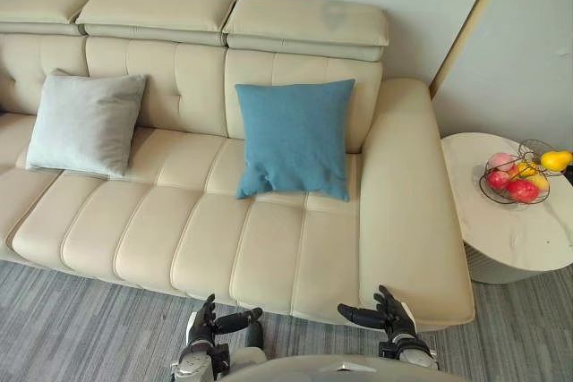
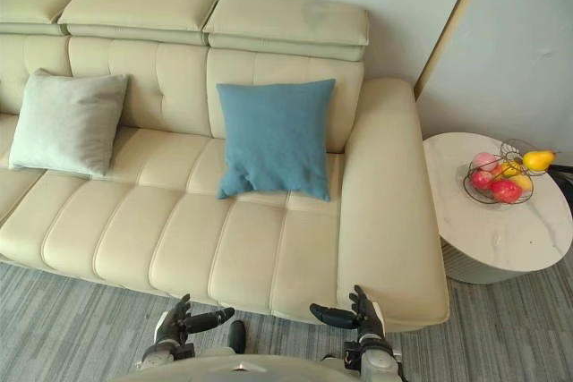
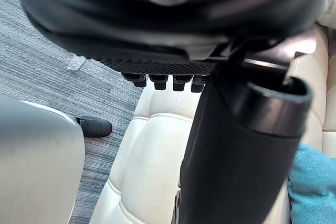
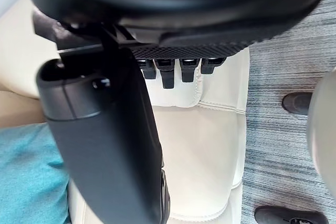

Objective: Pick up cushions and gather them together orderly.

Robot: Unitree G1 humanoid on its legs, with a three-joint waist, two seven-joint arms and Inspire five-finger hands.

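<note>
Blue cushion [image 1: 294, 136] leans against the sofa [image 1: 206, 239] back, grey cushion [image 1: 85, 123] well apart to its left. Our left hand [image 1: 208, 319] and right hand [image 1: 392, 314] hang open, empty. Gathering not begun; next we should reach for one cushion.

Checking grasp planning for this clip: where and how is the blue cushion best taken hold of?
The blue cushion leans upright against the sofa backrest, so its back is blocked, while both sides stand clear. It is probably best taken by its two free side edges, one hand each, coming from the front. The left hand and right hand are open before the seat.
</note>
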